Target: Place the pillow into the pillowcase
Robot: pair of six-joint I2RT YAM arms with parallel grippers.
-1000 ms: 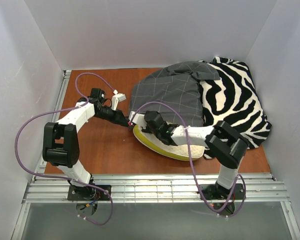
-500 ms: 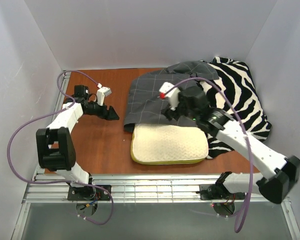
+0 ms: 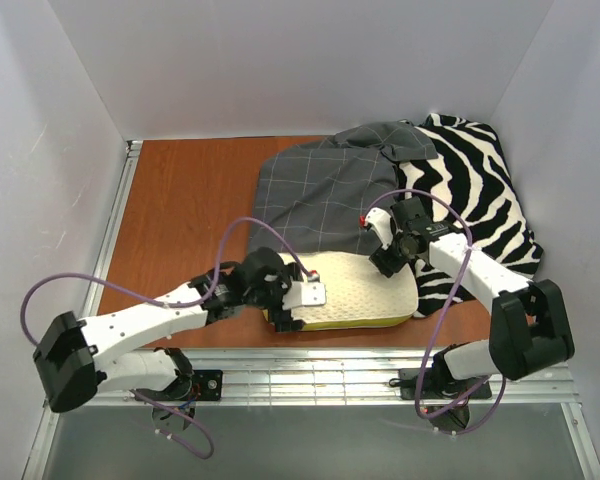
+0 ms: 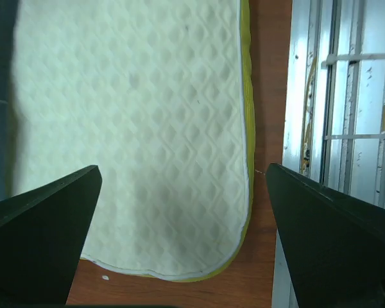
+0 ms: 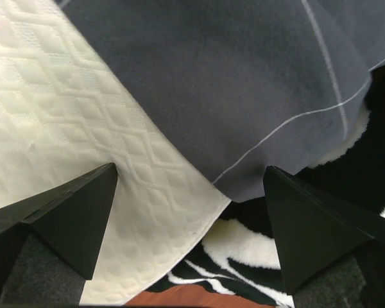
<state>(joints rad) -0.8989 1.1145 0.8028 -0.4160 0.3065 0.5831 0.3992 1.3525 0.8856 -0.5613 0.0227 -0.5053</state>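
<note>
Pillow (image 3: 365, 292): cream foam, diamond-dimpled face, yellow-green edge, rounded corners. It lies flat at the worktop's (image 3: 185, 215) near edge, just beside the metal rail (image 4: 308, 96). Pillowcase (image 3: 330, 190): dark grey cloth with a thin light grid, its hem overlapping the pillow's far edge; zebra fabric (image 3: 475, 200) on its right. Left tool (image 4: 183, 168): jaws apart, over the pillow's left end, gripping nothing. Right tool (image 5: 190, 168): jaws apart over the hem, gripping nothing. Bare worktop on the left.

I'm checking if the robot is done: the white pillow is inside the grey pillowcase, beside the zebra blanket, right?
Not inside. The white pillow lies uncovered at the near edge of the grey pillowcase, beside the zebra blanket; the top view shows it.
</note>
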